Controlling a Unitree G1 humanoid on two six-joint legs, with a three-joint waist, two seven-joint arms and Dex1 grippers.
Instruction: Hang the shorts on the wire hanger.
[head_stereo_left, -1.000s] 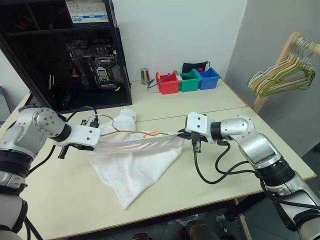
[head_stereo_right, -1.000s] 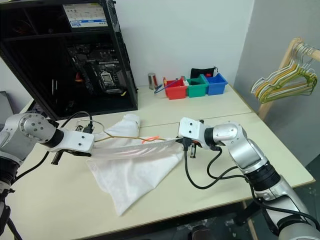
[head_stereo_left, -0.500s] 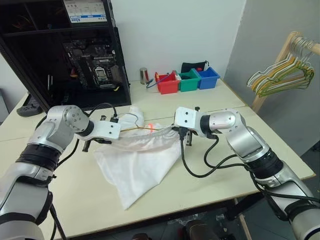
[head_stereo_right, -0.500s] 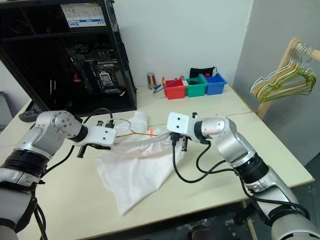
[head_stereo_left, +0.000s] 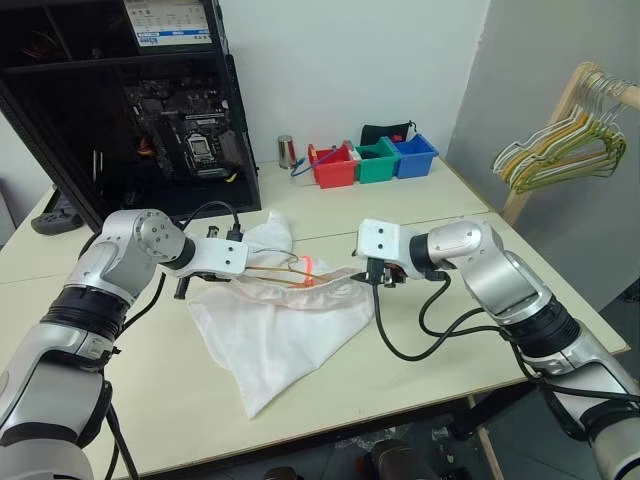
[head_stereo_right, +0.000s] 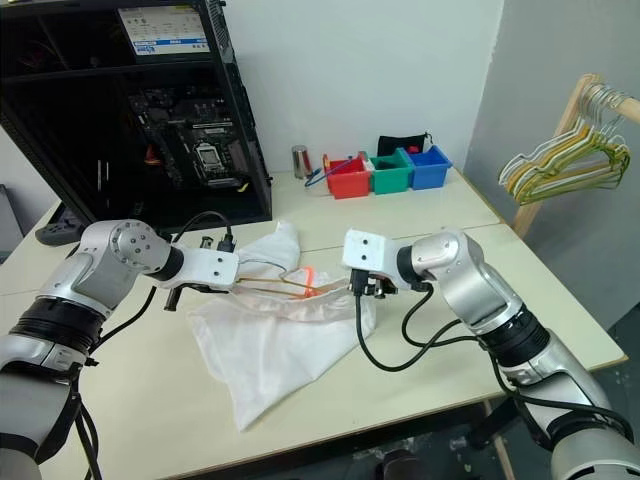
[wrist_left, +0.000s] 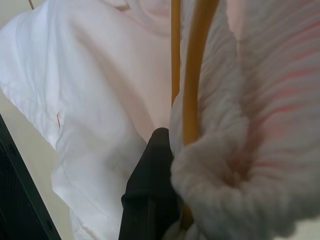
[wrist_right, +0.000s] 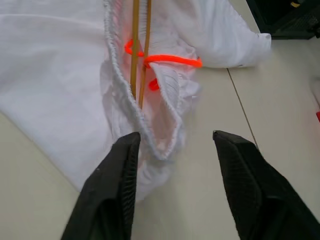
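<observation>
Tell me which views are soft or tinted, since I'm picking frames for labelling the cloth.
Left wrist view: the shorts and hanger wire sit very close, so the waistband looks soft and pinkish. Right wrist view: the cloth and orange cord are sharp, while the right gripper fingers are slightly blurred. Head views: even light, soft shadow under the cloth, no glare.

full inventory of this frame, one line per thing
shorts: 1, white, mid-table, waistband gathered on the wire hanger
wire hanger: 1, yellowish-tan, inside the waistband
orange cord: 1, at the waistband
bins: 3, red, green, blue, back of table
metal can: 1, silver, beside the red bin
computer case: 1, black, open, back left
hanger bunch: green, yellow, white, on a wooden rack at right
table: 1, beige
left tool: shut on shorts and hanger
right tool: open, by the waistband's end
</observation>
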